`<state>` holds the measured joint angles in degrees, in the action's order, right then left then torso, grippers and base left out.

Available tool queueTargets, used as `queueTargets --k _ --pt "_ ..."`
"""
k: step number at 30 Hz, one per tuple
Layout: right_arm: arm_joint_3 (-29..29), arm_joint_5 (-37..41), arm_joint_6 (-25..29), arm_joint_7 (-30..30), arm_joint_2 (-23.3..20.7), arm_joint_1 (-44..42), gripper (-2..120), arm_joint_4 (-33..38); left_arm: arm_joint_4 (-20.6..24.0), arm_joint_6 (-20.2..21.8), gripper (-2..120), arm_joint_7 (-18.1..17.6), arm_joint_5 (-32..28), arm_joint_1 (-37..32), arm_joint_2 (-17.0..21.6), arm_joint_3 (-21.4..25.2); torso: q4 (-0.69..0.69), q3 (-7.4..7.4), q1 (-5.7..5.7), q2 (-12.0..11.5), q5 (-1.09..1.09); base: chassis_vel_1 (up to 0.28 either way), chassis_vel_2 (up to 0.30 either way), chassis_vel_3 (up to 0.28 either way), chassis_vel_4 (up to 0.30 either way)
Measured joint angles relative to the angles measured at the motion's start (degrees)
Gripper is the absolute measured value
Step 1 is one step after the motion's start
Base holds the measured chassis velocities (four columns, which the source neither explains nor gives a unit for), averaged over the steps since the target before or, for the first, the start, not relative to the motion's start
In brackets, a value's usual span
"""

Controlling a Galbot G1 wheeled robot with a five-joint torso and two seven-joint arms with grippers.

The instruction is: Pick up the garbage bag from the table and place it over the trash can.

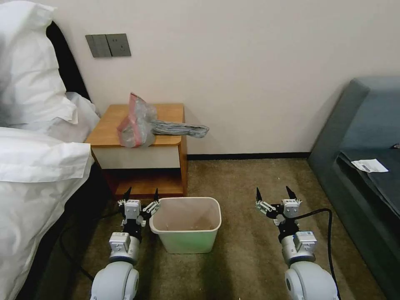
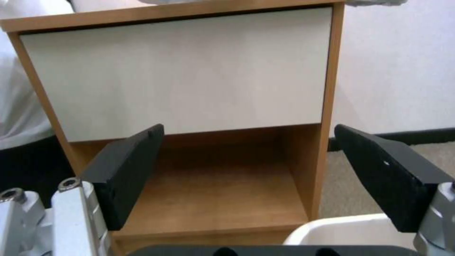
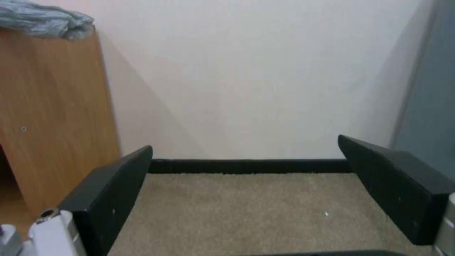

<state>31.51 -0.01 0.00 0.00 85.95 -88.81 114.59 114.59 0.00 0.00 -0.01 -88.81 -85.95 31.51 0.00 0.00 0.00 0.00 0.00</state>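
My left gripper hangs low over the carpet with its jaws spread wide and nothing between them. It sits just left of the trash can and in front of the nightstand's open lower shelf; its wrist camera looks straight at the white drawer front. My right gripper is the same: jaws apart, empty, low over bare carpet to the right of the can and well apart from it, facing the wall and its dark skirting board.

The garbage bag lies on the nightstand top, bunched at the front edge with its pink-red band showing. A twisted grey tail trails off to the right and overhangs the right side; I can see the end of it from the right wrist. The trash can stands on the floor, near side of the nightstand's right front corner, mouth up and unlined.

I judge that I'm at the very start: the bag is untouched and neither gripper is near it. The next move calls for raising an arm from floor level to tabletop height and reaching far and inward. The plastic looks thin and slack, so I'd aim at the bunched body or the overhanging tail and pinch firmly, not at a single loose fold.
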Motion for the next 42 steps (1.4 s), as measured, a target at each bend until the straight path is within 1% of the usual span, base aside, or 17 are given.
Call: queueTargets --k 42 --pt "0.0 0.0 0.0 0.0 0.0 0.0 100 0.0 0.0 0.0 91 0.0 0.0 0.0 0.0 0.0 0.00 0.00 0.00 0.0 0.00 0.000 0.000 0.000 0.000"
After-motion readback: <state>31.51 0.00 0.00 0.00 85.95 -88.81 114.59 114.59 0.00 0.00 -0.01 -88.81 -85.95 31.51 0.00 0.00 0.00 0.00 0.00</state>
